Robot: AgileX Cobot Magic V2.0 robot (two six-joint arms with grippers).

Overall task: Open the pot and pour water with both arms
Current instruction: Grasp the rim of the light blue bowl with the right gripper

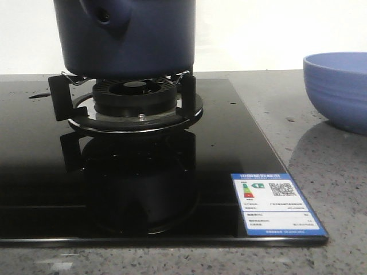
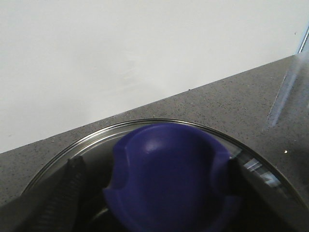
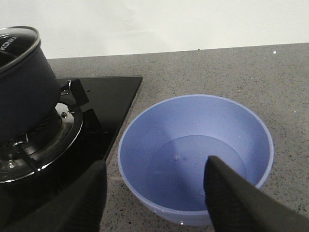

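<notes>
The dark navy pot (image 1: 126, 34) stands on the gas burner (image 1: 135, 97), its side stub (image 1: 103, 16) facing the front camera. The right wrist view shows it too, pot (image 3: 24, 82) with the glass lid (image 3: 17, 41) on. In the left wrist view the lid's metal rim (image 2: 145, 123) and blue knob (image 2: 169, 179) fill the lower part. My left gripper (image 2: 154, 166) straddles the knob, open, with a gap on one side. My right gripper (image 3: 155, 162) is open over the near rim of the periwinkle bowl (image 3: 193, 145), one finger outside and one above the inside. The bowl appears to hold clear water.
The black glass stove top (image 1: 114, 189) carries an energy label (image 1: 275, 203) at its front right corner. The bowl (image 1: 338, 91) sits on the speckled grey counter (image 1: 321, 160) right of the stove. A white wall runs behind the counter.
</notes>
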